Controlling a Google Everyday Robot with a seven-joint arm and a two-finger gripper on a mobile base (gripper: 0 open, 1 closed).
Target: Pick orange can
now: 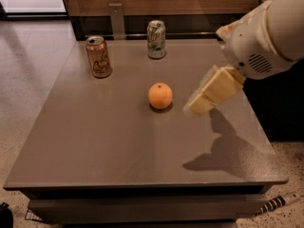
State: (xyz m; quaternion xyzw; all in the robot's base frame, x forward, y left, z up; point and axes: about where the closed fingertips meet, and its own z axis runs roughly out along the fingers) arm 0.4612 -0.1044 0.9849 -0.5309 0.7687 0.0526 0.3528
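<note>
1. The orange can (99, 57) stands upright near the far-left corner of the table (118, 146), a little in from the left edge. It is untouched, with bare table all round it.
2. A pale green-white can (156, 39) stands upright at the far edge, about midway along it and well apart from the orange can. It is not the one wanted.
3. A round orange fruit (160, 96) lies near the middle of the table, between the target's side and the arm's side.
4. The gripper (202, 103) hangs above the table just right of the fruit, on the half towards the right edge. The arm (266, 32) reaches in over the far-right corner. The gripper is open, and nothing is held in it.
5. Step in hand, as I judge it: the approach. The gripper is well apart from the orange can, so no grasp has begun.
6. The next move calls for travel towards the far-left corner, passing over or behind the fruit without knocking it and keeping clear of the green-white can. The gripper should then come level with the can's body and close round its sides.
</note>
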